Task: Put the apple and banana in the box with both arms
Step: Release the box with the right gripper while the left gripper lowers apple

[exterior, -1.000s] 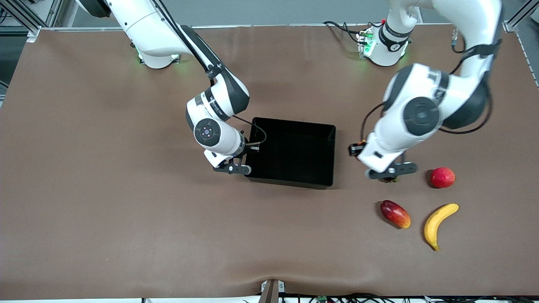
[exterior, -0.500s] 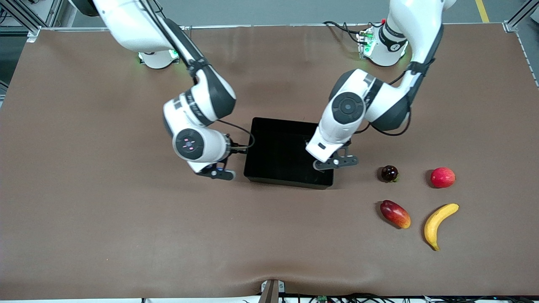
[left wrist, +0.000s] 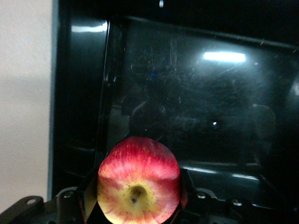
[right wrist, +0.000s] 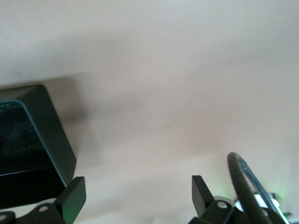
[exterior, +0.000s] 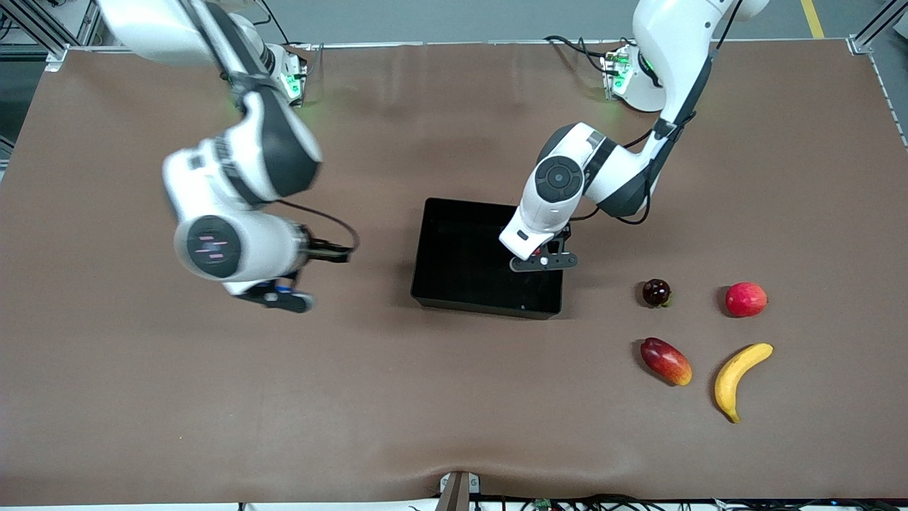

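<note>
Left wrist view shows me the apple (left wrist: 138,179) clamped between the left gripper (left wrist: 138,205) fingers, stem dimple facing the camera, hanging over the glossy floor of the box (left wrist: 79,93). From the front I see that gripper (exterior: 543,262) over the box (exterior: 433,248) at the end toward the left arm, not far inside the wall there. My worry is the release: the apple is round and the floor slick, so if I let go from this height it may bounce or roll and hop the low wall. The left arm bends down from its base with the wrist pointing at the tray. The right gripper (exterior: 275,298) hangs over bare table (exterior: 142,397) toward the right arm's end, fingers spread wide and empty in its wrist view (right wrist: 135,196). The banana (exterior: 738,378) lies on the table toward the left arm's end, nearer the front camera than the box, well apart from it.
</note>
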Robot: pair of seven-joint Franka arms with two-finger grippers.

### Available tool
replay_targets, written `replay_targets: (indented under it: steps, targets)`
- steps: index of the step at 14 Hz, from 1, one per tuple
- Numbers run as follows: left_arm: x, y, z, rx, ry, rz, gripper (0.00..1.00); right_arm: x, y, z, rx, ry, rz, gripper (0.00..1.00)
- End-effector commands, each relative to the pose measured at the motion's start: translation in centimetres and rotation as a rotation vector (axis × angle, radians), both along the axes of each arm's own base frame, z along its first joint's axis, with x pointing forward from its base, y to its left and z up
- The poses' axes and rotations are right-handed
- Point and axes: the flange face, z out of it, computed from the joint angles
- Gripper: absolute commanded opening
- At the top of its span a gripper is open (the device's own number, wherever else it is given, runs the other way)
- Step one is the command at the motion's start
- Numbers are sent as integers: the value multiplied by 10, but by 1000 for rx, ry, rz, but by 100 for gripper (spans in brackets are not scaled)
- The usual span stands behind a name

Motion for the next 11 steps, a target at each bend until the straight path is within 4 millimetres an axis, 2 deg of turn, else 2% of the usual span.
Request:
replay_targets:
  steps: [1, 2, 4, 7, 8, 9, 10, 11]
  targets:
    - [-3, -9, -20, -2, -17, -13, 0, 7, -44, 27, -54, -2, -34, 100]
    - [-4, -12, -27, -8, -20, -17, 0, 7, -63, 42, -68, -26, -30, 100]
    - [-5, -15, -44, -18, -17, -13, 0, 3, -97, 87, -21, -92, 45, 100]
    - [-8, -14, -56, -8, -2, -12, 0, 1, -156, 120, -4, -145, 231, 100]
    - [-12, -18, -56, -5, 2, -16, 39, 2, -168, 124, 4, -156, 254, 100]
    - [-12, -19, -54, -3, -1, -13, 99, 2, -175, 127, -6, -158, 252, 100]
    - [-11, -20, -49, -5, -8, -11, 100, 0, -189, 136, -13, -169, 233, 100]
    - [-8, -19, -38, -10, -18, -8, 100, -8, -205, 157, -12, -204, 205, 100]
